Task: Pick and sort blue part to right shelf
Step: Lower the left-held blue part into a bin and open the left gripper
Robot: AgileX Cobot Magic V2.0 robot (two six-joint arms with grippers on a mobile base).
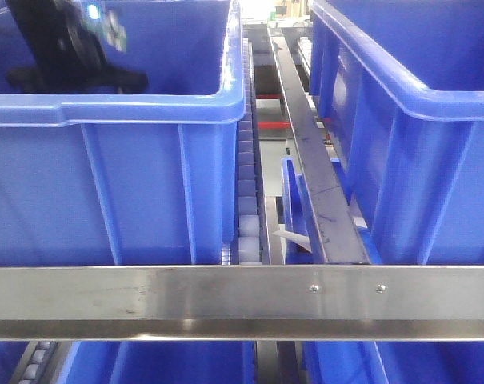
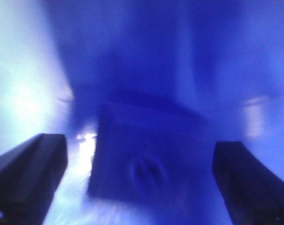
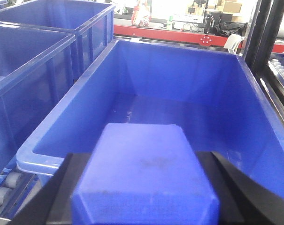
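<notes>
In the right wrist view my right gripper point(image 3: 144, 197) is shut on a blue block-shaped part point(image 3: 144, 173), with a black finger pressed on each side. It holds the part over the near rim of an empty blue bin point(image 3: 179, 108). In the blurred left wrist view my left gripper point(image 2: 142, 187) is open inside a blue bin. A second, darker blue part point(image 2: 142, 159) lies on the bin floor between its fingers, with a gap on both sides. In the front view the black left arm point(image 1: 66, 48) reaches down into the left bin point(image 1: 106, 176). The right gripper is out of that view.
A steel crossbar point(image 1: 242, 300) runs across the front. A roller track point(image 1: 248, 192) and a dark metal rail point(image 1: 318, 176) separate the left bin from the right bin point(image 1: 418, 160). More blue bins point(image 3: 34, 56) stand to the left of the right gripper's bin.
</notes>
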